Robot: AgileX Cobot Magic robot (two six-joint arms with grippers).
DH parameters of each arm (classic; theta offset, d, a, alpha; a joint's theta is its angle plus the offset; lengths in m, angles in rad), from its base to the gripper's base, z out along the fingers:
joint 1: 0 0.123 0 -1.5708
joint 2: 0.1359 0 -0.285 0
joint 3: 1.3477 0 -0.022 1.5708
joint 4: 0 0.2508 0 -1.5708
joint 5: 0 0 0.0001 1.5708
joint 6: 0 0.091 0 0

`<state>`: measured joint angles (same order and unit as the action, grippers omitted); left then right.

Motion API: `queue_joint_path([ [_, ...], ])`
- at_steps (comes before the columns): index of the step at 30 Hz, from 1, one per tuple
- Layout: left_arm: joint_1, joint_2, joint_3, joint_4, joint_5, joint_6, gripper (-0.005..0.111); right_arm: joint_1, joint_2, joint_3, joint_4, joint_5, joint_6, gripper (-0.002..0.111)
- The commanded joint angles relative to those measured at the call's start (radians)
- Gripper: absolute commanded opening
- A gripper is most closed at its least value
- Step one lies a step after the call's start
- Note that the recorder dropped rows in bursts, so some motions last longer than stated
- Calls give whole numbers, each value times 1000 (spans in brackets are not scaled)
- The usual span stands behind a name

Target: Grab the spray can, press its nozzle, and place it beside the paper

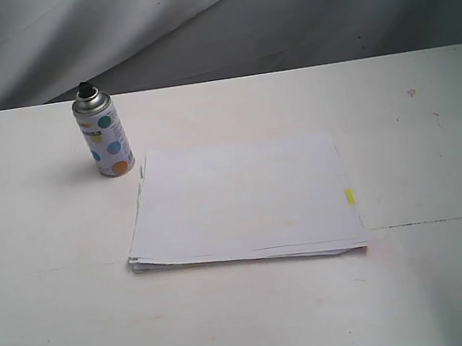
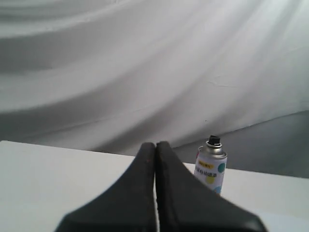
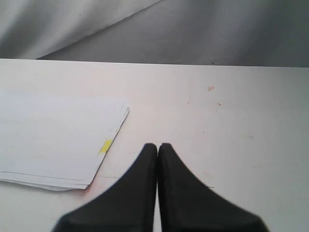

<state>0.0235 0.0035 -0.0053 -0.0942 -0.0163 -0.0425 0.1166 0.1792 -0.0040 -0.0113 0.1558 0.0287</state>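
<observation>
White tabletop [image 1: 64,334], grey cloth backdrop [image 1: 193,23] behind it. Upright spray can [image 1: 104,139], long axis vertical, black nozzle [image 1: 86,87] on top. In the exterior view it stands just off the far-left corner of the paper [image 1: 244,201]; contact cannot be told.

Status, left gripper [image 2: 155,145]: jaws pressed together, empty. The can is ahead of its tips, well apart.

Status, right gripper [image 3: 158,145]: jaws together, empty. Its camera shows only the paper's edge with the yellow tab [image 3: 105,146], no can.

Judgement: of the 2 arms, the left is nearer. It needs to spread its jaws, then come in sideways across the can's vertical axis.
</observation>
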Motion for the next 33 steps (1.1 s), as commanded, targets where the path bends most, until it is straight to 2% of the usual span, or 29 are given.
queue_joint_path([
  [1, -5, -3, 5, -179, -16, -10, 0, 1, -2, 4, -11, -2, 2, 0],
  [5, -5, -3, 5, -373, -16, -15, 0, 1, -2, 4, -11, -2, 2, 0],
  [8, -5, -3, 5, -419, -16, -16, 0, 1, -2, 4, -11, -2, 2, 0],
  [11, -5, 8, -2, -447, 86, -16, 0, 1, -2, 4, -11, -2, 2, 0],
  [12, -5, 62, -44, -447, 146, -16, 0, 1, -2, 4, -11, -2, 2, 0],
  [15, -5, 188, -131, -423, 190, 3, 0, 1, -2, 4, -11, -2, 2, 0],
  [18, -5, 359, -263, -311, 267, 3, 0, 1, -2, 4, -11, -2, 2, 0],
  [21, -5, 572, -433, -215, 358, 61, 0, 1, -2, 4, -11, -2, 2, 0],
  [23, -5, 714, -541, -207, 387, 112, 0, 1, -2, 4, -11, -2, 2, 0],
  [24, -5, 829, -625, -225, 387, 122, 0, 1, -2, 4, -11, -2, 2, 0],
  [26, -5, 948, -698, -270, 375, 135, 0, 1, -2, 4, -11, -2, 2, 0],
  [29, -5, 1086, -751, -379, 333, 237, 0, 1, -2, 4, -11, -2, 4, 0],
  [33, -21, 1225, -752, -537, 252, 415, 0, 1, -2, 4, -11, -2, 4, 0],
])
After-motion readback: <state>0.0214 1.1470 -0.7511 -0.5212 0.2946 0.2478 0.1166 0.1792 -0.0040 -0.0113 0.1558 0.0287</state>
